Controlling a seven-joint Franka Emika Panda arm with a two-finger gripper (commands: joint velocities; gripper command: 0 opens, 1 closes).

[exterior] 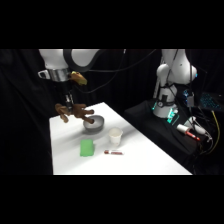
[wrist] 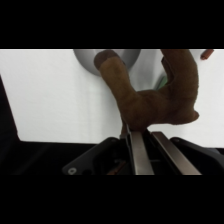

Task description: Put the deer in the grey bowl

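Fingers (wrist: 150, 150) pinch the deer (wrist: 155, 95) above the grey bowl (exterior: 93, 123).

The arm comes in from its base off the table's right edge, runs up out of frame, then drops back down near the far left corner. The gripper (exterior: 70, 102) points straight down, hanging clear above the table, fingers (wrist: 141, 155) squeezed close together, clamped on the deer (exterior: 74, 112).

Soft toy, hard tableware

The deer (wrist: 160, 100) looks like matt, fuzzy brown plush; the grey bowl (exterior: 94, 125) has a dull metallic sheen; the table (exterior: 145, 160) is smooth matt white; the gripper (wrist: 150, 150) fingers look like brushed metal.
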